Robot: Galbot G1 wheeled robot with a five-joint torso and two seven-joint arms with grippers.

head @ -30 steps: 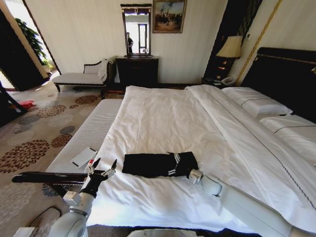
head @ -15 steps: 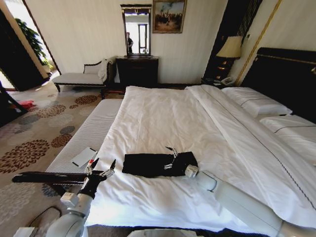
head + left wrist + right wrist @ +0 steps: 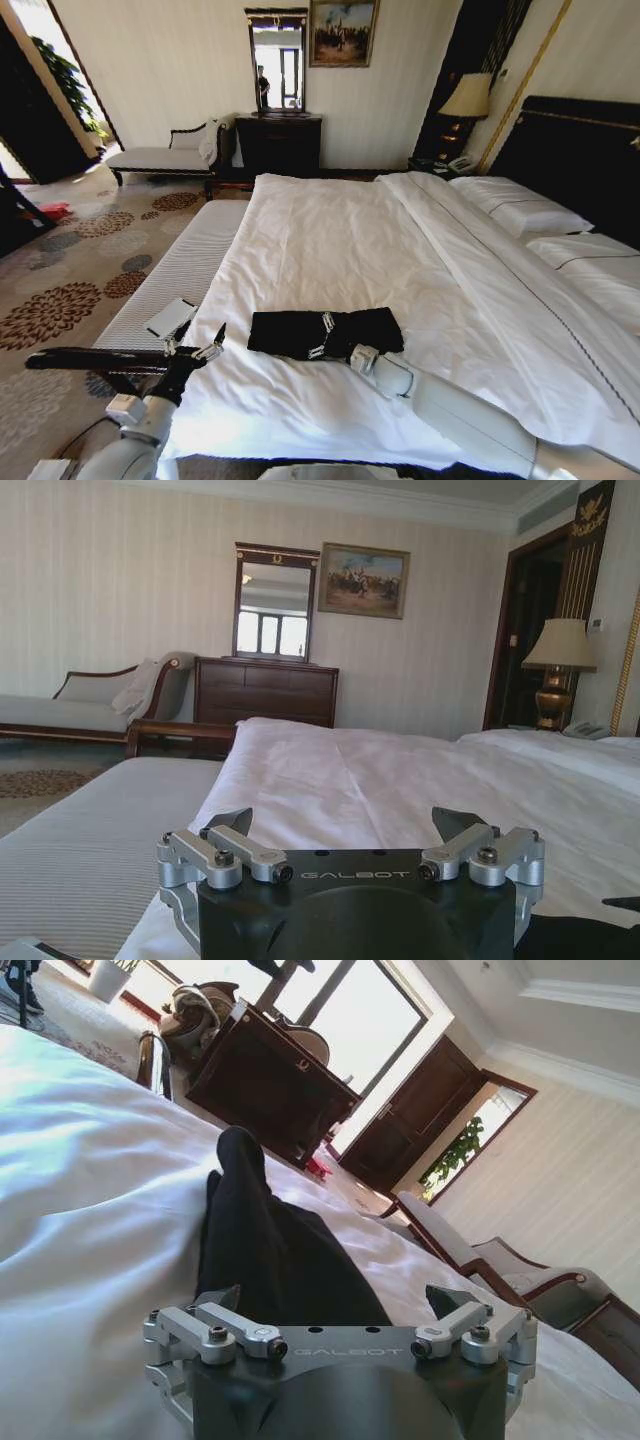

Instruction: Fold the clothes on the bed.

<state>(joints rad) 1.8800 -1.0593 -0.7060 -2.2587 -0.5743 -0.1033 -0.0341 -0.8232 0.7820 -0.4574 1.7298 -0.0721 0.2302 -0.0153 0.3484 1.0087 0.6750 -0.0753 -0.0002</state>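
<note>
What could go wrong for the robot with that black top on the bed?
The right gripper sits open over the middle of the folded black top. If it closes there, it might pinch the white sheet too and drag the bedding, or pull the fold apart.

The left gripper hangs open by the bed's edge, close to the bench with a small white card on it. A swing that way might knock the card off.

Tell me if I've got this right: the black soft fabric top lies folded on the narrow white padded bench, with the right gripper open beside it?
Not quite. The head view shows the black soft fabric top folded on the large white-sheeted bed, not the bench. The right gripper is indeed open, over the top's near edge.
</note>
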